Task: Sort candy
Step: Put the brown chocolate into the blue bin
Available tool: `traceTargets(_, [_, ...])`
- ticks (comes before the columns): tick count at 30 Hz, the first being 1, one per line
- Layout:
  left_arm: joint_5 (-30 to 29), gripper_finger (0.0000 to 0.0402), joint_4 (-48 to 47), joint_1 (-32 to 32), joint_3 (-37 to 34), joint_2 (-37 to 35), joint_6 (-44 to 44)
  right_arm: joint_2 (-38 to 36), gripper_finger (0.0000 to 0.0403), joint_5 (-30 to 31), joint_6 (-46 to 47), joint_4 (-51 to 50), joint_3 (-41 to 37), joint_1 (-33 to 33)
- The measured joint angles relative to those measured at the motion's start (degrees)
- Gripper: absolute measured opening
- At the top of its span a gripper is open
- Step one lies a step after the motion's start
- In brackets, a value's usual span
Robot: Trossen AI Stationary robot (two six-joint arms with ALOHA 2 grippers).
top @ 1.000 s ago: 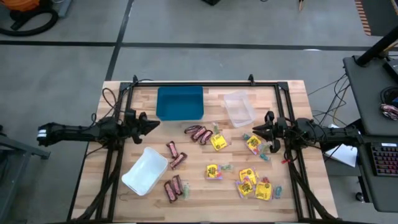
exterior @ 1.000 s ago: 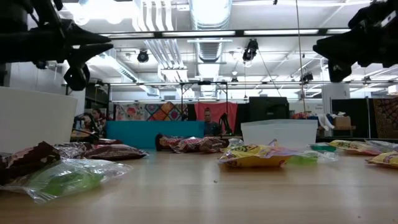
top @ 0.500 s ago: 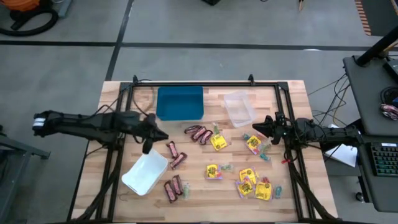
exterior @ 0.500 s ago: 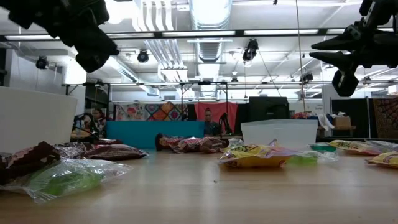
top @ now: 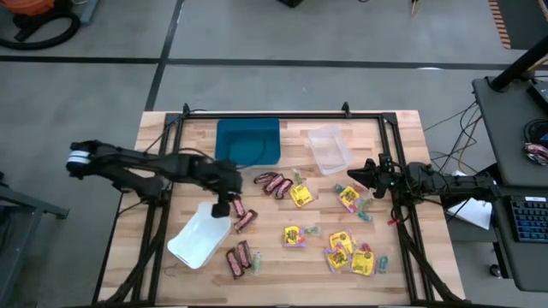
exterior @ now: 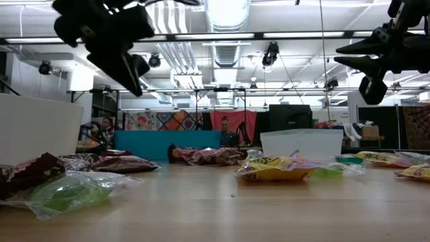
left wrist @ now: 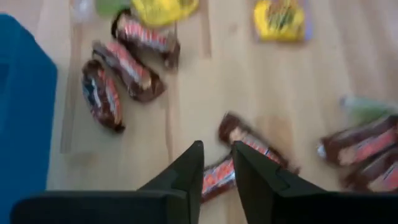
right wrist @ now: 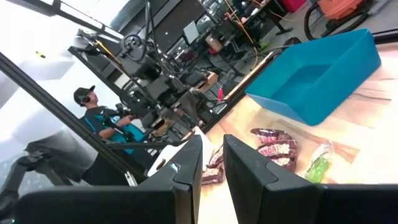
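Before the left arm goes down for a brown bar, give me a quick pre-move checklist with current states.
1. Left claw above the brown bars beside the white tray: ok.
2. Left claw empty, fingers only narrowly apart: ok, though it may need to widen.
3. Bar lined up between the fingers in the left wrist view: ok.
4. Blue tray unobstructed: ok.
5. Right claw away, near the yellow packets: ok.
6. Height above table: well clear.

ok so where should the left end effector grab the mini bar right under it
Grip the brown-red mini bar across its narrow width at mid-length, coming straight down from above. It lies flat on the table, its long axis angled. The left end effector hangs right over it, fingers slightly parted, so rotate it to straddle the bar's long sides.
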Motion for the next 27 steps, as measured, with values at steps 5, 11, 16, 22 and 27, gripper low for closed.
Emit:
traceTargets(5, [-2.4, 0.0125, -4.5, 0.0, 3.2, 6.6, 4.8, 0.0, 0.0057, 0.0, -0.1, -0.8, 0.0, 0.0])
traceTargets(11, [-2.5, 0.0166, -4.6, 0.0, 5.2, 12.2, 8.5, 0.0, 0.0057, -0.7, 0.0, -2.4, 0.0, 0.0])
traceTargets(16, [-2.5, 0.0183, -7.5, 0.0, 6.5, 15.8, 11.0, 0.0, 0.0057, -1.6, -0.1, -2.6, 0.0, 0.0])
traceTargets(22, [-2.1, 0.0185, -8.1, 0.0, 7.4, 19.0, 12.5, 0.0, 0.0057, -1.7, -0.1, -2.7, 0.0, 0.0])
traceTargets(27, [-0.5, 0.0185, -10.2, 0.0, 8.6, 21.2, 12.9, 0.0, 0.0057, -1.7, -0.1, -2.7, 0.0, 0.0])
